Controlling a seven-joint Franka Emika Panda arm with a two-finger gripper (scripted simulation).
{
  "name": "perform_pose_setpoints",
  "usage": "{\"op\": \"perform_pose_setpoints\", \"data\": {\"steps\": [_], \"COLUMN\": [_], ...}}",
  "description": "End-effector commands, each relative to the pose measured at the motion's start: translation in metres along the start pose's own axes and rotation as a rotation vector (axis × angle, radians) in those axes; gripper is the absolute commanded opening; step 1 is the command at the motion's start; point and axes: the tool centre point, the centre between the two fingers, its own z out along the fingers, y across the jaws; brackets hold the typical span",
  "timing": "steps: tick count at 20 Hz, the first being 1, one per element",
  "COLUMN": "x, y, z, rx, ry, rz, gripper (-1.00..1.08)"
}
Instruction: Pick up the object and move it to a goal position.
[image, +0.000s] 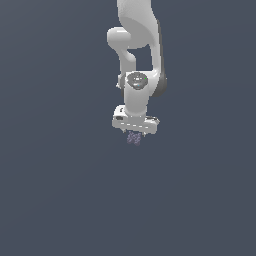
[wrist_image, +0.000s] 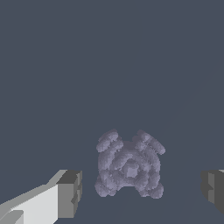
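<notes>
- Wrist view: my pincer (wrist_image: 140, 188) is wide open, fingers (wrist_image: 70, 194) either side of the object (wrist_image: 129, 164), not touching it.
- Exterior view: obj just below pincer.

A small, lumpy, purplish-lavender object (wrist_image: 129, 165) is seen between the finger pads in the wrist view; its surface is mottled with darker grey-violet speckles and paler lilac ridges, laid in curling, ring-like bands. In the exterior view the same thing (image: 134, 138) is shown as a dim violet speck with dark flecks, just beneath the white gripper (image: 134, 134). The glossy white robot arm (image: 138, 37) is shaded pale grey along its curves, with a dark grey strip down one side and a grey round cap marked by a small green dot. The fingers (wrist_image: 48, 202) are rendered white, tipped with dark grey pads (wrist_image: 70, 194). A uniform slate blue-grey ground (image: 50, 190) lies behind everything, unpatterned.
</notes>
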Motion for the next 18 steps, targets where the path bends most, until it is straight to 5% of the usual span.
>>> {"op": "perform_pose_setpoints", "data": {"steps": [1,18], "x": [-0.006,-0.011], "y": [-0.001,-0.002], "z": [0.004,0.040], "rx": [0.002,0.004], "ry": [0.005,0.007], "rz": [0.022,0.035], "gripper": [1.00,1.00]}}
